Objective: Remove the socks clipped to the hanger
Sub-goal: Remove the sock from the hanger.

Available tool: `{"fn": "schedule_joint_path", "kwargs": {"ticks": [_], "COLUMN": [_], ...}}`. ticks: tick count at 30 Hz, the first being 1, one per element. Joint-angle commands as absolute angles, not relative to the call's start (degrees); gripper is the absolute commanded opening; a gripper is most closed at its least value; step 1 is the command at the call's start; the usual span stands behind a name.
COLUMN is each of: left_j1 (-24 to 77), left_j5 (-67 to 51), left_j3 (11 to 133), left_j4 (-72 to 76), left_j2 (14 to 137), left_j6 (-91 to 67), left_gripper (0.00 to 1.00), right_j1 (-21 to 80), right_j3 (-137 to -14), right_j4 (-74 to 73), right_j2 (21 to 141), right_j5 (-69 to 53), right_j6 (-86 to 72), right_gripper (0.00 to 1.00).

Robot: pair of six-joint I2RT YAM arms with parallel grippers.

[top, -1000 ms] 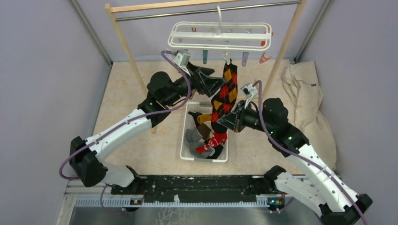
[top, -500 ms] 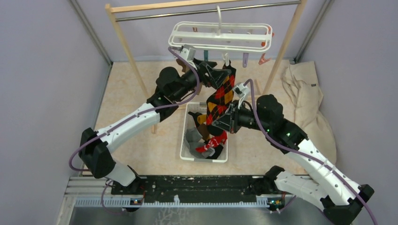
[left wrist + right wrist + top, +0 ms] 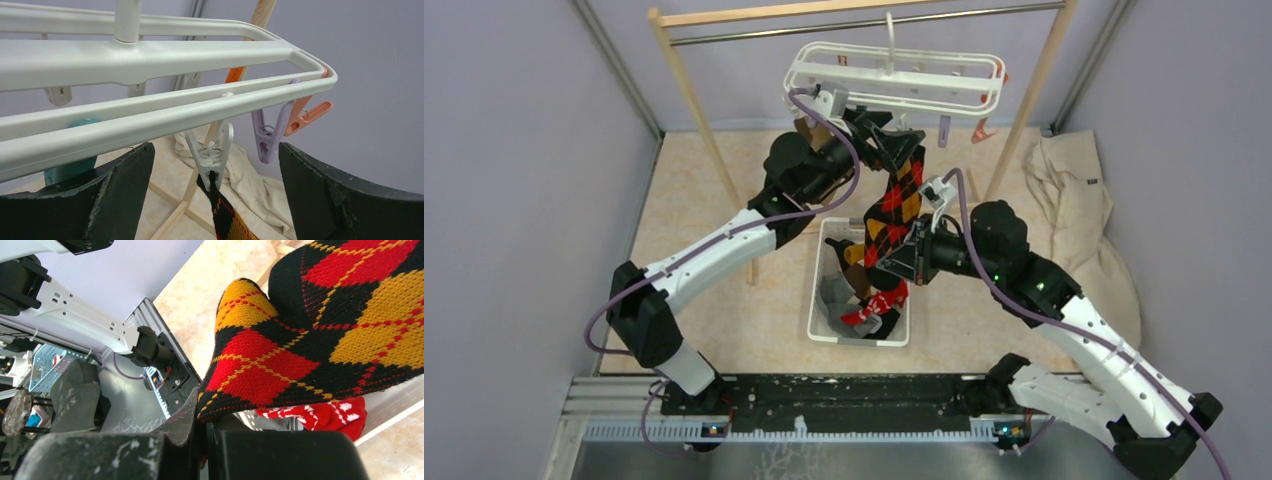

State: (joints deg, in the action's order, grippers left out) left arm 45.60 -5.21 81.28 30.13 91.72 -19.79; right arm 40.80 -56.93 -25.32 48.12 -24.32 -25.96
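The white hanger (image 3: 894, 78) hangs from the rack's rod. A black, red and mustard argyle sock (image 3: 894, 205) dangles from its white clip (image 3: 212, 155). My left gripper (image 3: 902, 148) is open just under the frame, with one jaw on each side of that clip and the sock's top (image 3: 225, 220). My right gripper (image 3: 904, 262) is shut on the sock's lower end (image 3: 325, 325), above the basket. Other socks lie in the basket: a red patterned one (image 3: 874, 300) and a grey one (image 3: 834, 292).
The white basket (image 3: 816, 300) stands on the floor below the hanger. The wooden rack's posts (image 3: 689, 80) flank the hanger. A large beige cloth (image 3: 1079, 220) lies at the right. Empty purple (image 3: 267, 137), orange (image 3: 305, 112) and teal (image 3: 70, 165) clips dangle from the frame.
My left gripper has risen up and to the right, from beside the sock to the clip under the hanger. The right gripper shifted slightly left, still holding the sock.
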Motion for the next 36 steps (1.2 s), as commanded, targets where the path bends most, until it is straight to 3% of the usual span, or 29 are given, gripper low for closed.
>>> {"fn": "schedule_joint_path", "kwargs": {"ticks": [1,9,24,28,33,36], "left_j1": [45.52,45.46,45.44,45.37,45.11,45.07], "left_j5": [-3.47,-0.77,-0.53,-0.48,-0.53,-0.53], "left_j3": [83.15,82.03,82.71,82.77,84.26,84.55], "left_j4": [33.86,37.44,37.76,37.62,36.48,36.42], "left_j2": [92.60,92.94,94.04,94.14,94.73,95.00], "left_j6": [-19.11,-20.01,-20.25,-20.29,-20.85,-21.21], "left_gripper": [0.99,0.98,0.86,0.80,0.66,0.64], "right_j1": [41.61,41.91,42.01,42.01,42.01,42.01], "right_j3": [-60.28,-59.79,-59.57,-59.52,-59.18,-59.16], "right_j4": [-23.44,-23.19,-23.62,-23.71,-23.81,-23.99], "right_j2": [47.73,47.29,46.16,45.96,45.79,45.56], "right_j5": [-23.84,-23.35,-23.05,-23.04,-23.16,-23.04], "right_j6": [-25.39,-25.75,-25.88,-25.88,-25.94,-25.90], "right_gripper": [0.00,0.00,0.00,0.00,0.00,0.00]}}
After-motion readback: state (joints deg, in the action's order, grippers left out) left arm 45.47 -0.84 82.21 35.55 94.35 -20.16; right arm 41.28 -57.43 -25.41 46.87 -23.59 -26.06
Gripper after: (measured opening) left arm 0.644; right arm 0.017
